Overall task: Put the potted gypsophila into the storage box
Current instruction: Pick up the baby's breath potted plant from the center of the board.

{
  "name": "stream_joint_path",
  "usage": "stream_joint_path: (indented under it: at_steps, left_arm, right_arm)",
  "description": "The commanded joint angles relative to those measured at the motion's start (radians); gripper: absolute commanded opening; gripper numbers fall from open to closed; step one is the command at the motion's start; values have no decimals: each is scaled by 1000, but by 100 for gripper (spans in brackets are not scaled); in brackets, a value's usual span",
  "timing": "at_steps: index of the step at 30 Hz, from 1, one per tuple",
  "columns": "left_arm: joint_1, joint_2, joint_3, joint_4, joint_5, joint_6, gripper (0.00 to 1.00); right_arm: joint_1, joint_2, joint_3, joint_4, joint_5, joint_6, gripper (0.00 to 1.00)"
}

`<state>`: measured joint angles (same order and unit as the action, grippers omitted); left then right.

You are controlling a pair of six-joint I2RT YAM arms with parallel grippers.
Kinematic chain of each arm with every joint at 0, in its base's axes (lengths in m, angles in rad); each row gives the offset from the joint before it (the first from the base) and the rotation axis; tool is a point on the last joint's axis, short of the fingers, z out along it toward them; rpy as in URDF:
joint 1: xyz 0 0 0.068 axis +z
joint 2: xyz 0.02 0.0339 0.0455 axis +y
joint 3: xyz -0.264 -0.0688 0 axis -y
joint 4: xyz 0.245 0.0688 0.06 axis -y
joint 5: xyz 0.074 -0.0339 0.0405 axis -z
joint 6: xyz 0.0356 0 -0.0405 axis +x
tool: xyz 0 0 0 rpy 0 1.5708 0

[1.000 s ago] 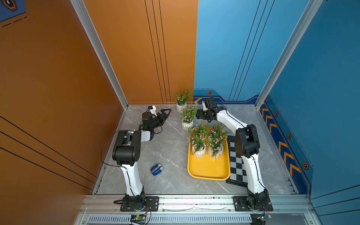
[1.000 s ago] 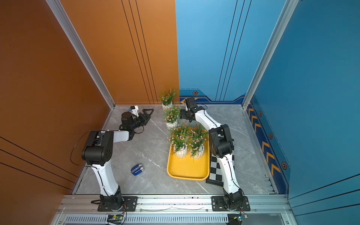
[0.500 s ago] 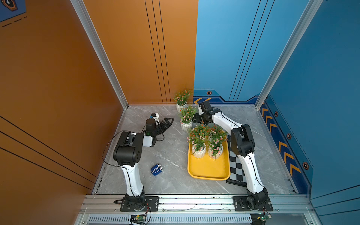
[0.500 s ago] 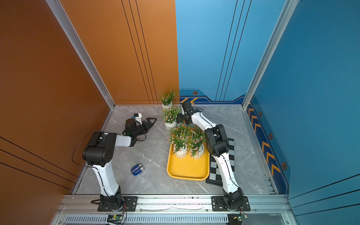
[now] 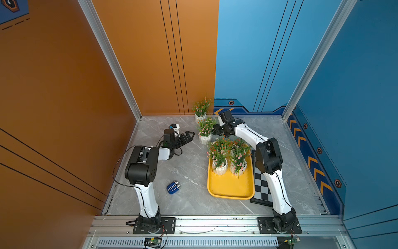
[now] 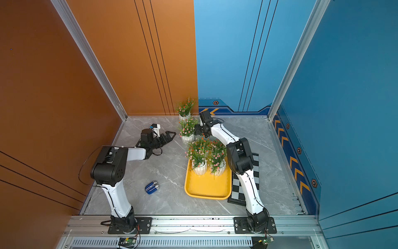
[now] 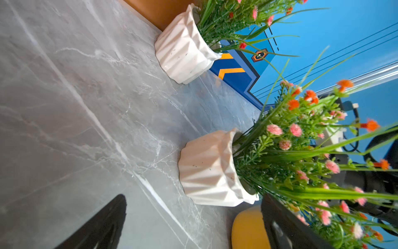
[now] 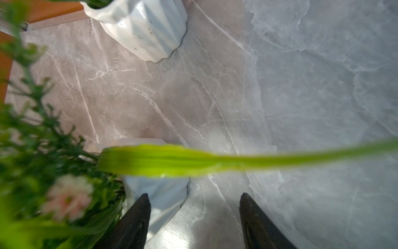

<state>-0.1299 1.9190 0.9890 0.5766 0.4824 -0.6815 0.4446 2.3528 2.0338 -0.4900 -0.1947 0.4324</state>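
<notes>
Two of four potted gypsophila [image 5: 219, 169] occupy storage box [image 5: 230, 190].

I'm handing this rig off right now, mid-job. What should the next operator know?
Left gripper: open, empty, low over the table, pointing toward the nearer loose pot.
Right gripper: open, empty, right beside that pot, not gripping.
Done: two boxed pots stand in the storage box.
Left: the nearer loose pot and the back pot, both on the table behind the box.
</notes>
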Motion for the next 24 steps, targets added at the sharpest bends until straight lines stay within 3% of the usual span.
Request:
stream_joint_path:
  at_steps: [1,16,24]
  left_arm:
    - [-21,-68,35,-150,18,109,98]
    - [-132,-206,80,-434,-109,304,98]
    - [-154,-255,63,-476,-167,321,98]
  right_arm:
    - [15,-48,16,-30,5,23,67]
    - [54,4,25,-51,-4,9,64]
    - [69,22,35,-77,51,2,58]
